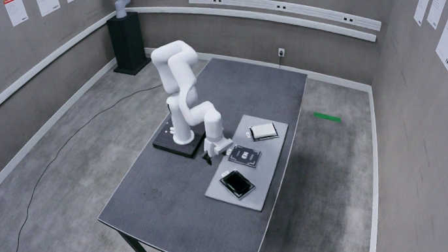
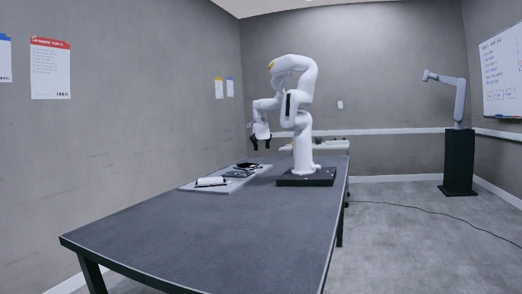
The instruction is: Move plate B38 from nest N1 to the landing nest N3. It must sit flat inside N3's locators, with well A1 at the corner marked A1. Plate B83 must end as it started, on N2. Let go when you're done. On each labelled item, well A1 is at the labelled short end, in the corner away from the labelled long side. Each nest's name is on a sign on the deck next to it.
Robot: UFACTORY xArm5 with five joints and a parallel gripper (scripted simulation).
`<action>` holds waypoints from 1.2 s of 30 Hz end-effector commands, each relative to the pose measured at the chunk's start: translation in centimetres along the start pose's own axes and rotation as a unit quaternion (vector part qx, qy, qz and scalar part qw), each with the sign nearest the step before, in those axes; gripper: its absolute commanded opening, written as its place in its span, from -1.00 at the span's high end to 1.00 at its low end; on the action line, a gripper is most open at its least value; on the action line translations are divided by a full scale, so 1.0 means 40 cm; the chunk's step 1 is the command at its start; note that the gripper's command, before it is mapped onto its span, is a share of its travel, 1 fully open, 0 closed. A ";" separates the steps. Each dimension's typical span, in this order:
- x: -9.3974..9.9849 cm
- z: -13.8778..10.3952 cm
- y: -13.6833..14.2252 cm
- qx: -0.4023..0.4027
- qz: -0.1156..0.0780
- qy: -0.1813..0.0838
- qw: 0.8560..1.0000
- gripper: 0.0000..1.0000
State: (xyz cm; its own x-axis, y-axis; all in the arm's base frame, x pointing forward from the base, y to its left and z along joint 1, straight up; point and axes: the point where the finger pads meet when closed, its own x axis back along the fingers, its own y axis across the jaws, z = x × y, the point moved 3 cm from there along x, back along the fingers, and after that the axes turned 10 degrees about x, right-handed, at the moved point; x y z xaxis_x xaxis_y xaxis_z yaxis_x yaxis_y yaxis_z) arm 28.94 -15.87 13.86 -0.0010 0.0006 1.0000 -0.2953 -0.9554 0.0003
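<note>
White arm (image 1: pixel 183 94) at centre frame, gripper (image 1: pixel 209 158) spread wide and holding nothing, raised above grey table (image 1: pixel 163 202), black plate (image 1: pixel 237 184) lower right on pale mat (image 1: pixel 277 157), white plate (image 1: pixel 263 130) above it, bare nest (image 1: pixel 245 156) between.

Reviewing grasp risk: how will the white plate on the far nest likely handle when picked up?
The white plate looks like a flat, boxy slab, so probably rigid and unlikely to roll. Its low profile suggests little side area for the open gripper, so it may slip or tilt.

Nest signs (image 1: pixel 225 173) and plate labels (tiny) are unreadable.
</note>
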 end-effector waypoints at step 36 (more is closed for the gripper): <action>0.004 -0.052 -0.406 0.498 0.001 0.003 0.867 -1.00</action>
State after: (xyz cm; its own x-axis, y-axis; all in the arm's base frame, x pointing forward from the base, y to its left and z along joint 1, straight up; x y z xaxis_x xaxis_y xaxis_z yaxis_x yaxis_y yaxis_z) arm 31.30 -1.31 13.93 -0.0032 0.0002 1.0000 0.6281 -0.7781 0.0021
